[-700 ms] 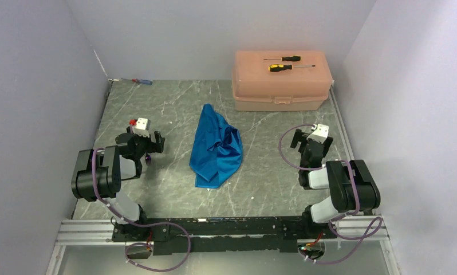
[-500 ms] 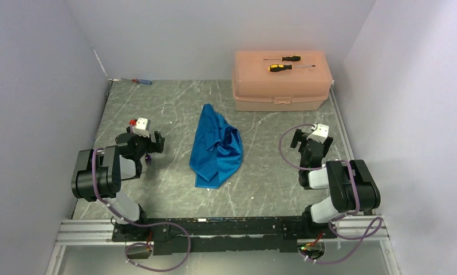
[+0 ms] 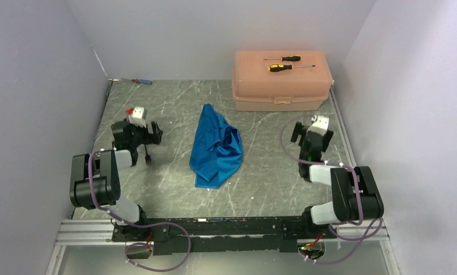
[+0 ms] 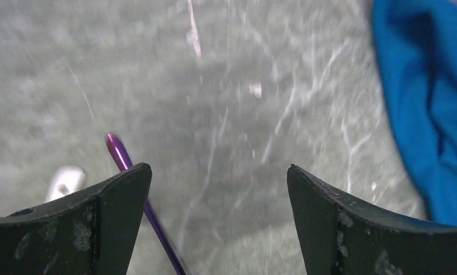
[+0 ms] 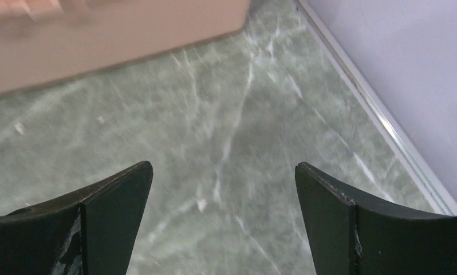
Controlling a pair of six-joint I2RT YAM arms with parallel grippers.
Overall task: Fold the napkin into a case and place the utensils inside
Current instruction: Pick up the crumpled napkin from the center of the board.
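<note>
The bright blue napkin (image 3: 216, 146) lies crumpled in a loose heap at the middle of the table, not folded into a case; its edge shows at the right of the left wrist view (image 4: 426, 103). My left gripper (image 3: 137, 136) is open and empty, to the left of the napkin. Under it lie the purple fork (image 4: 126, 166), also seen from above (image 3: 148, 156), and the white spoon (image 4: 66, 180). The fork's handle runs beside my left finger (image 4: 100, 217). My right gripper (image 3: 310, 135) is open and empty over bare table, to the right of the napkin (image 5: 224, 165).
A peach plastic box (image 3: 282, 80) stands at the back right with two yellow-and-black screwdrivers (image 3: 284, 63) on its lid; its front wall shows in the right wrist view (image 5: 100, 34). A small blue-and-red screwdriver (image 3: 141, 81) lies at the back left. Walls close both sides.
Both grippers have moved a little away from the bases, toward the back of the table. The napkin and the utensils have not moved.
</note>
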